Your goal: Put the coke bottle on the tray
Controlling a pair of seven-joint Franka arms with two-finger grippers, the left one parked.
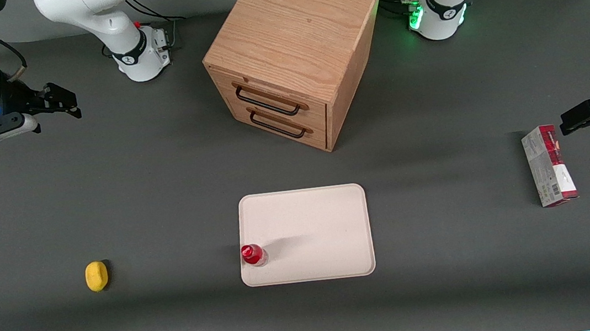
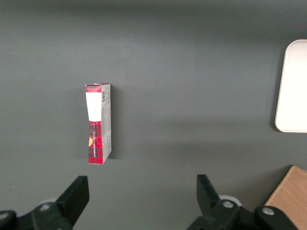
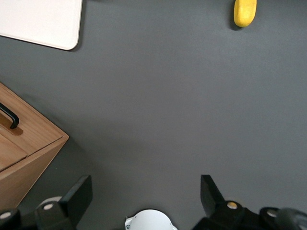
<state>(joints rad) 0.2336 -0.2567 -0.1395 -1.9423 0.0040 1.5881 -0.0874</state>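
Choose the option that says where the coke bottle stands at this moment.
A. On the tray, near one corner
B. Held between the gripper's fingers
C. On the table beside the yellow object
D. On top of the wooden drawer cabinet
A: the coke bottle stands upright on the tray close to a corner, while the gripper is open and empty, off toward the working arm's end of the table.

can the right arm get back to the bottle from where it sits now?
Probably yes. The pincer hangs open above bare table at the working arm's end; the bottle stands upright at the tray edge nearest that end, nothing between them.
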